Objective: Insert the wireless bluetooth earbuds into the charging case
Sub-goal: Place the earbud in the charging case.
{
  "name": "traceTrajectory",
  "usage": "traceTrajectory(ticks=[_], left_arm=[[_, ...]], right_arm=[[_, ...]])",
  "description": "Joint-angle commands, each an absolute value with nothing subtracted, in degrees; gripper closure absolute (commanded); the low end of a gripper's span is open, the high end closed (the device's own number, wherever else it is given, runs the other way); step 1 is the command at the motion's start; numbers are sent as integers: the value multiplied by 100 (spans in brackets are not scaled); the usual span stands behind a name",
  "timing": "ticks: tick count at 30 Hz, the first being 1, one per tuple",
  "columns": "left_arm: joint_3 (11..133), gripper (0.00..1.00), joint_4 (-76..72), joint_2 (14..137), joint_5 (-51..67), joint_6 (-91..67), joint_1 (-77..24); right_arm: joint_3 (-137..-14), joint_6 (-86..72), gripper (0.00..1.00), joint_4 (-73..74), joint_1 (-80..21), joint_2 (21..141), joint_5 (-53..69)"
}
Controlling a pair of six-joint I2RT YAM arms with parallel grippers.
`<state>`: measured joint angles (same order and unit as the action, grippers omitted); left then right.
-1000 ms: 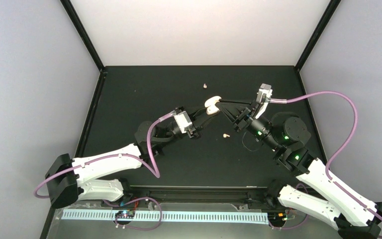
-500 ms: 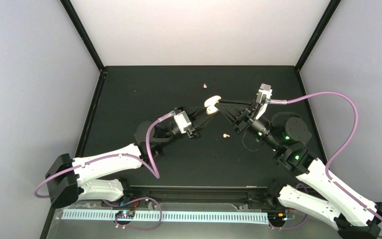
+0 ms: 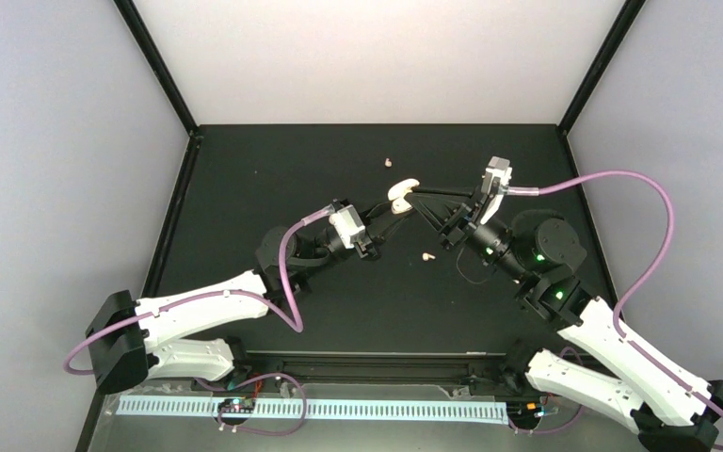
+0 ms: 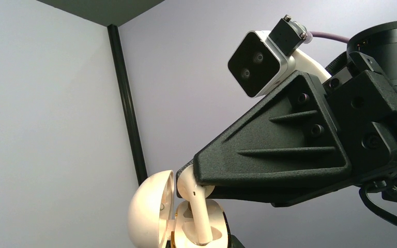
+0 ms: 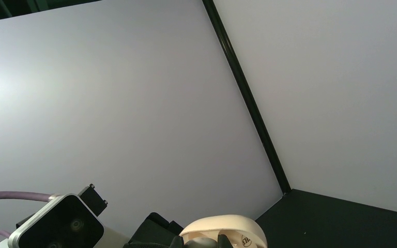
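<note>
My left gripper [image 3: 389, 210] is shut on the open cream-white charging case [image 3: 398, 197] and holds it above the table. In the left wrist view the case [image 4: 214, 214] has its lid [image 4: 147, 212] swung open to the left. My right gripper [image 3: 416, 195] is shut on an earbud [image 4: 200, 206], head pinched between the black fingers [image 4: 274, 165], stem down in a slot of the case. In the right wrist view my right gripper [image 5: 200, 241] sits at the bottom edge against the lid [image 5: 232, 228]. Two loose earbuds lie on the table, one near [image 3: 425, 254] and one far [image 3: 389, 162].
The black table [image 3: 245, 188] is walled by grey panels with black corner posts [image 3: 155, 66]. The left wrist camera [image 5: 57, 227] shows in the right wrist view, and the right wrist camera [image 4: 261, 62] in the left wrist view. Purple cables loop off both arms.
Both grippers, with the case and the held earbud, have shifted slightly away from the bases. The two loose earbuds on the table have not moved.
</note>
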<state>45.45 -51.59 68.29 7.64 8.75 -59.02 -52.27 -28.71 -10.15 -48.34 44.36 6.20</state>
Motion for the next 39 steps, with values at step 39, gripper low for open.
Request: traceTrajectory(ticks=[39], left_arm=[[4711, 98, -5263, 6633, 836, 318, -5977]], right_arm=[[-5168, -2329, 99, -880, -4831, 4191, 701]])
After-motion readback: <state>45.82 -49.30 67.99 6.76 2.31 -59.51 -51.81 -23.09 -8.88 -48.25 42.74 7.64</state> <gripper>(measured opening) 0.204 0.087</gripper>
